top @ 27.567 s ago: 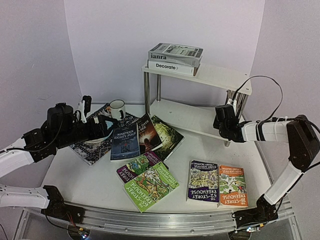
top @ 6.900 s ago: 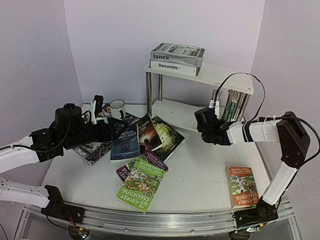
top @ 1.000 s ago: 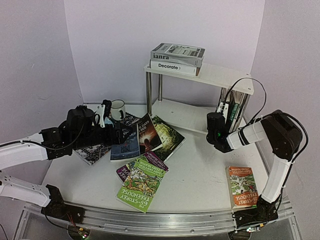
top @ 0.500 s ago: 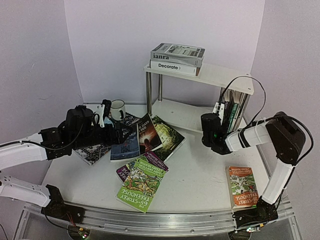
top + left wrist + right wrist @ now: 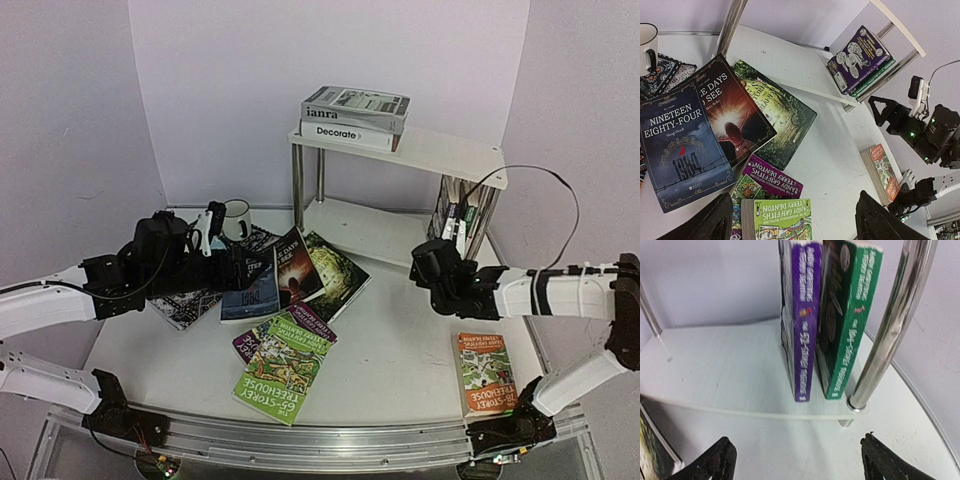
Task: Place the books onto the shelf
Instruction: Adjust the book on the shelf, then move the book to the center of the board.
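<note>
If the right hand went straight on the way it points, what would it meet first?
Probably the purple book standing on the shelf, beside the green book; depth is unclear.

I see glossy paper covers on the books [image 5: 730, 117]. The shelf [image 5: 730, 365] has matt white boards on mirror-bright chrome legs [image 5: 892, 320], and the mug [image 5: 236, 217] at ten o'clock looks glazed.
</note>
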Motion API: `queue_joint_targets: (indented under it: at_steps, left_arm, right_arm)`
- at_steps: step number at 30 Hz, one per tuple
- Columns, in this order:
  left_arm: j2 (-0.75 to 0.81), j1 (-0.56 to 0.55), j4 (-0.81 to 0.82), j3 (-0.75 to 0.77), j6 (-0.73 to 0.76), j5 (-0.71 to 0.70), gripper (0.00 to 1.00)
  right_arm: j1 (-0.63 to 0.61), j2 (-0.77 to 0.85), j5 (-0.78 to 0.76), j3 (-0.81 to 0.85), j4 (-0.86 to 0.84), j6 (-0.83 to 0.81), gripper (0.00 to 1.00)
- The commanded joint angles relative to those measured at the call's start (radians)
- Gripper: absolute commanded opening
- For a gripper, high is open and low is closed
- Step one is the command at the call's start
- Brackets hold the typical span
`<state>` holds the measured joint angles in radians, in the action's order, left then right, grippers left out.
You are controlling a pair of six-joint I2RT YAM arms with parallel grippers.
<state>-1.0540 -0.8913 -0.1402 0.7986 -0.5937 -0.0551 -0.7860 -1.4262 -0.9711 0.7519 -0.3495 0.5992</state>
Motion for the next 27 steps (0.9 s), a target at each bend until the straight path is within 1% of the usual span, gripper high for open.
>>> queue_joint_targets:
  at_steps: [1, 2, 4, 7, 10, 13, 17, 21, 24, 27]
  left_arm:
    - [-0.027, 0.0, 0.027, 0.024, -0.013, 0.036, 0.85]
    - [-0.033, 0.0, 0.033, 0.023, -0.015, 0.043, 0.85]
    - [-0.043, 0.0, 0.043, 0.021, -0.02, 0.052, 0.85]
    - [-0.055, -0.001, 0.052, 0.017, -0.035, 0.092, 0.85]
    - [-0.061, -0.001, 0.063, 0.007, -0.058, 0.113, 0.85]
    - [-0.059, -0.001, 0.075, -0.005, -0.077, 0.126, 0.85]
    - [-0.063, -0.001, 0.083, -0.012, -0.091, 0.136, 0.84]
    - [-0.065, -0.001, 0.086, -0.012, -0.098, 0.143, 0.84]
    - [-0.064, -0.002, 0.088, -0.012, -0.101, 0.144, 0.84]
    - [-0.06, -0.001, 0.09, -0.012, -0.098, 0.144, 0.84]
  right_arm:
    - [0.003, 0.136, 0.239, -0.105, 0.232, 0.131, 0.96]
    - [0.003, 0.161, 0.286, -0.121, 0.261, 0.155, 0.98]
    - [0.003, 0.194, 0.351, -0.146, 0.327, 0.214, 0.98]
    - [0.004, 0.204, 0.432, -0.15, 0.478, 0.302, 0.98]
    - [0.003, 0.184, 0.47, -0.102, 0.662, 0.35, 0.98]
    - [0.003, 0.178, 0.477, -0.095, 0.761, 0.374, 0.98]
    - [0.003, 0.222, 0.478, -0.134, 0.814, 0.431, 0.98]
    - [0.004, 0.274, 0.45, -0.189, 0.831, 0.49, 0.98]
    - [0.004, 0.255, 0.439, -0.194, 0.849, 0.509, 0.98]
    - [0.004, 0.201, 0.449, -0.179, 0.869, 0.528, 0.92]
